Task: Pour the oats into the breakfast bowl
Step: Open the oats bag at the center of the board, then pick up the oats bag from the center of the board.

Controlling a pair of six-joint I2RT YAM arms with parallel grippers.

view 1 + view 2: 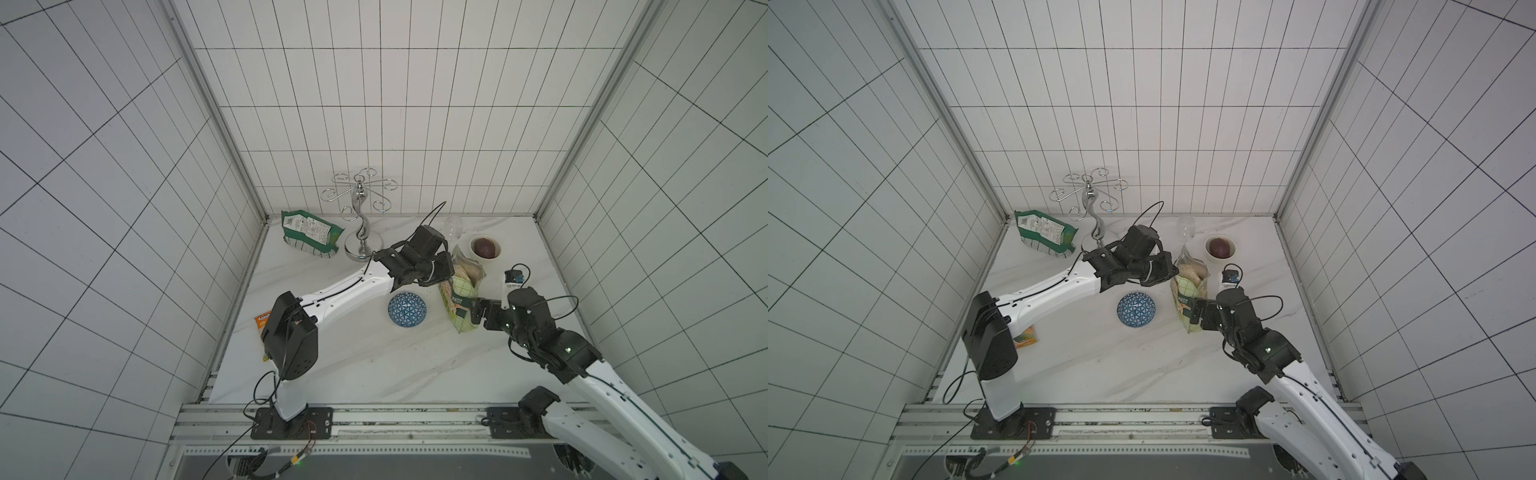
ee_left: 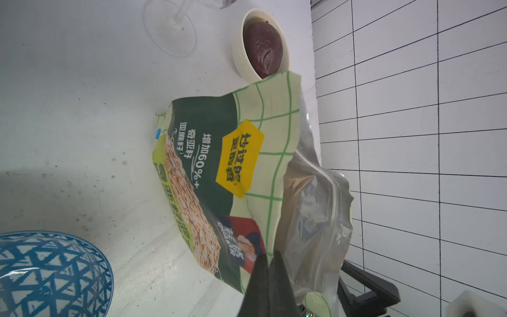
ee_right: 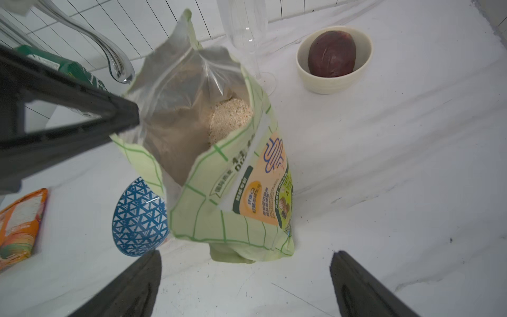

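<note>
The light-green checkered pouch (image 1: 461, 291) (image 1: 1190, 286) (image 2: 219, 164) stands upright on the table with its top torn open. Pale oats (image 3: 230, 118) show inside it. My left gripper (image 1: 446, 270) (image 1: 1173, 270) (image 2: 270, 263) is shut on the pouch's upper edge. My right gripper (image 1: 478, 313) (image 1: 1198, 309) (image 3: 246, 255) is open just short of the pouch, with nothing between its fingers. The breakfast bowl (image 1: 407, 309) (image 1: 1136, 309) (image 2: 52, 274) (image 3: 140, 216) sits left of the pouch. Its blue-and-white patterned inside faces up.
A darker green bag (image 1: 309, 235) and a chrome hook stand (image 1: 359, 220) are at the back left. A wine glass (image 1: 453, 226) and a white bowl holding a dark fruit (image 1: 485, 247) stand behind the pouch. My right wrist camera is to its right. An orange packet (image 1: 262, 322) lies under the left arm.
</note>
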